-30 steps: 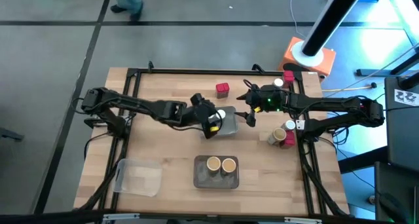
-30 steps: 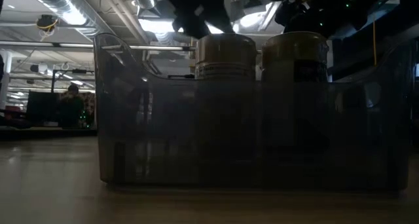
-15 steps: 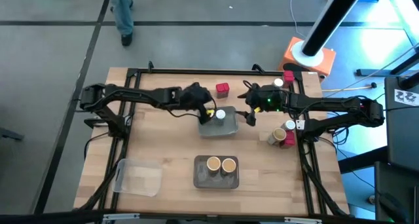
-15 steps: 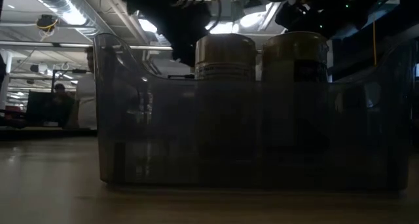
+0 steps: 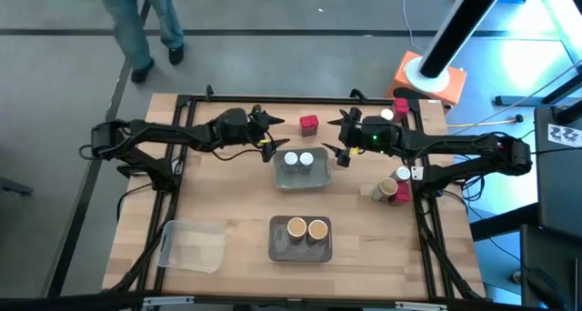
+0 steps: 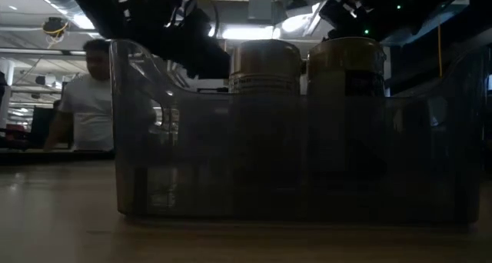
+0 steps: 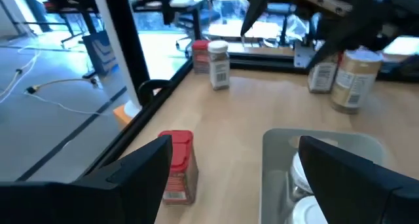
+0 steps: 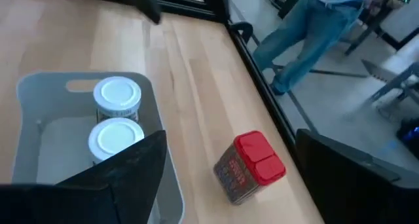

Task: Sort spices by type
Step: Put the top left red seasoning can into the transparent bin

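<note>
Two white-lidded jars (image 5: pixel 291 159) (image 5: pixel 307 158) stand upright in the grey tray (image 5: pixel 303 178); the right wrist view shows their lids (image 8: pixel 118 95) (image 8: pixel 118 136). A red packet (image 5: pixel 309 124) (image 7: pixel 177 164) (image 8: pixel 252 165) stands on the table just beyond that tray. My left gripper (image 5: pixel 268 135) (image 7: pixel 236 152) is open, in the air left of the tray, beside the red packet. My right gripper (image 5: pixel 338 149) (image 8: pixel 229 142) is open, hovering at the tray's right end. Two tan-topped cylinders (image 5: pixel 296 227) (image 5: pixel 317 228) (image 6: pixel 265 63) stand in the near grey tray (image 5: pixel 300 249).
A tan-topped cylinder (image 5: pixel 386 185) and a red packet (image 5: pixel 401 192) stand near the right edge. A white-lidded jar (image 5: pixel 387 115) and a red packet (image 5: pixel 400 104) are at the far right corner. A clear tray (image 5: pixel 193 245) lies near left. A person (image 5: pixel 136 25) walks beyond the far edge.
My left gripper has drawn back from over the grey tray, toward the table's far left. A second white-lidded jar now shows standing in the tray beside the first. A person has walked along beyond the far edge.
</note>
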You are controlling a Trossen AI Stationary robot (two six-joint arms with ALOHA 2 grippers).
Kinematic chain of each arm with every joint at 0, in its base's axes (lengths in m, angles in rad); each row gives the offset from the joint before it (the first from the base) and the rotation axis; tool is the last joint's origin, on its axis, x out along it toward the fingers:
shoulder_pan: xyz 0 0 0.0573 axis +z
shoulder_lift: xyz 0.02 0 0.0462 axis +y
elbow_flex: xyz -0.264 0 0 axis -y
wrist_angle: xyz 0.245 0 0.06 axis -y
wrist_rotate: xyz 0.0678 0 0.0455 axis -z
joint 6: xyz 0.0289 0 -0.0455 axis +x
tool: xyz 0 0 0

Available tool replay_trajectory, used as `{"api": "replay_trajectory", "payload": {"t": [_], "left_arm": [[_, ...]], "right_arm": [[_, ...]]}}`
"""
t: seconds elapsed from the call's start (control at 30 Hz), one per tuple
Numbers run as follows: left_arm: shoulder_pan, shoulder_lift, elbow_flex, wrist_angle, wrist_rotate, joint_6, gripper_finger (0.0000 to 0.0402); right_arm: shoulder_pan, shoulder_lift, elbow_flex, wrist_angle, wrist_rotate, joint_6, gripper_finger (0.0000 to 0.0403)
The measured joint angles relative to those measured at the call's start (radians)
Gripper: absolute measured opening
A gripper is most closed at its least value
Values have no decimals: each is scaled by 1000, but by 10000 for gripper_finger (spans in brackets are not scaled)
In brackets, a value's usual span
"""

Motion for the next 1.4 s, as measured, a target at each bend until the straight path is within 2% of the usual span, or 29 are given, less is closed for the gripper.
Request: {"api": "replay_trajectory", "payload": {"t": [0.43, 0.8, 0.97, 1.1, 1.23, 1.4], "left_arm": [[12, -1, -32, 42, 0, -78, 315], [13, -1, -32, 43, 0, -75, 315], [13, -1, -32, 43, -3, -75, 315], [13, -1, -32, 43, -3, -77, 315], [13, -1, -32, 42, -3, -78, 315], [13, -1, -32, 42, -3, -78, 315]], "right_arm": [[-120, 107, 0, 45, -19, 38, 337], [-311, 132, 36, 81, -254, 73, 337], [-376, 220, 114, 73, -368, 73, 337], [-408, 311, 165, 70, -441, 71, 337], [-413, 385, 187, 70, -559, 42, 337], [-409, 442, 189, 76, -613, 17, 337]]}}
